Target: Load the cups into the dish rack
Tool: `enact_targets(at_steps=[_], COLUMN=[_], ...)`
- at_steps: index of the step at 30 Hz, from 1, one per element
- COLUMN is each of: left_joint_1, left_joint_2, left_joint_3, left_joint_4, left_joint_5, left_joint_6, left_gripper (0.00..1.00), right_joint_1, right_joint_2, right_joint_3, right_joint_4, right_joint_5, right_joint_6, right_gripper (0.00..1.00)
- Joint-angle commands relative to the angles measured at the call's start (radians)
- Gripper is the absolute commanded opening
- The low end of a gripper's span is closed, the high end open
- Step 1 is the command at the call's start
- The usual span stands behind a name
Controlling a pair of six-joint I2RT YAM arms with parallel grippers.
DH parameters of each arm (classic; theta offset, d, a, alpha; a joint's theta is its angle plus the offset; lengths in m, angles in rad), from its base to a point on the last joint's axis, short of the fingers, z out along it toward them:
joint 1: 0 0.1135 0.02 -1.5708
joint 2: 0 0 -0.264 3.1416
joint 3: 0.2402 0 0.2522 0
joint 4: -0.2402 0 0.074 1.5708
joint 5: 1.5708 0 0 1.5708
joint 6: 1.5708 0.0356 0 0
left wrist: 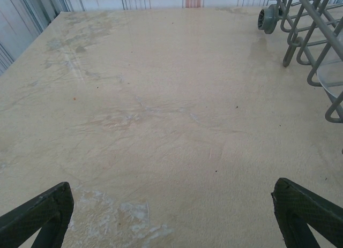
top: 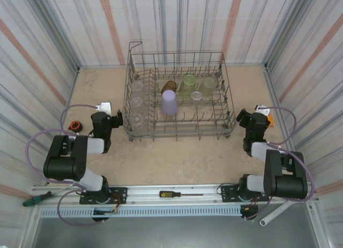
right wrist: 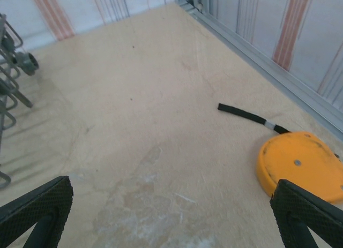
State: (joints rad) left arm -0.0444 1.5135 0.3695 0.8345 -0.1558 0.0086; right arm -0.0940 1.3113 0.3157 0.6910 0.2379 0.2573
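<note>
Since the small plastic cups (top: 169,102) all sit in the grey wire dish rack (top: 177,132), the left gripper (top: 117,118) and right gripper (top: 242,118) gape empty, the job seemingly done.

- Top view: bright, even, diffuse light from above. The rack (top: 179,95) throws only a faint, short shadow on the counter (top: 177,162). The walls (top: 43,44) splay outward toward the frame edges, a sign of wide-angle distortion.
- Left wrist view: a pale sheen lies on the counter beside the rack. The rack wires at the right edge are slightly soft.
- Right wrist view: soft grey wire shadows stripe the counter at left. The orange disc (right wrist: 300,162) is evenly lit, without hard glare. The whole picture is mildly soft.
</note>
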Motion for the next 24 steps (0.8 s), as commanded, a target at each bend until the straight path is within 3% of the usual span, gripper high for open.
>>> enact_targets(at_steps=[1,4,9,11,13,15,24], left_joint_1=[0.004,0.009,0.011,0.011,0.011,0.011,0.012], left_joint_2=[-0.009,-0.009,-0.009,-0.009,-0.009,-0.009,-0.009], left_joint_3=[0.02,0.019,0.02,0.019,0.02,0.02,0.02], left_joint_4=[-0.009,-0.011,-0.012,-0.011,-0.012,-0.012,-0.012], left_joint_5=[0.02,0.032,0.035,0.036,0.038,0.038,0.038], left_joint_6=[0.022,0.02,0.019,0.018,0.019,0.018,0.018], left_gripper=[0.99,0.98,0.99,0.99,0.99,0.99,0.99], right_joint_1=[0.003,0.034,0.094,0.094,0.096,0.08,0.085], right_joint_2=[0.055,0.111,0.164,0.26,0.219,0.25,0.232], right_joint_3=[-0.019,-0.029,0.014,0.033,0.061,0.045,0.056], right_joint_4=[0.142,0.223,0.206,0.291,0.15,0.238,0.188], right_joint_5=[-0.017,0.02,-0.015,-0.051,-0.025,-0.028,-0.023], right_joint_6=[-0.019,-0.047,-0.136,-0.165,-0.136,-0.133,-0.13], right_gripper=[0.99,0.99,0.99,0.99,0.99,0.99,0.99])
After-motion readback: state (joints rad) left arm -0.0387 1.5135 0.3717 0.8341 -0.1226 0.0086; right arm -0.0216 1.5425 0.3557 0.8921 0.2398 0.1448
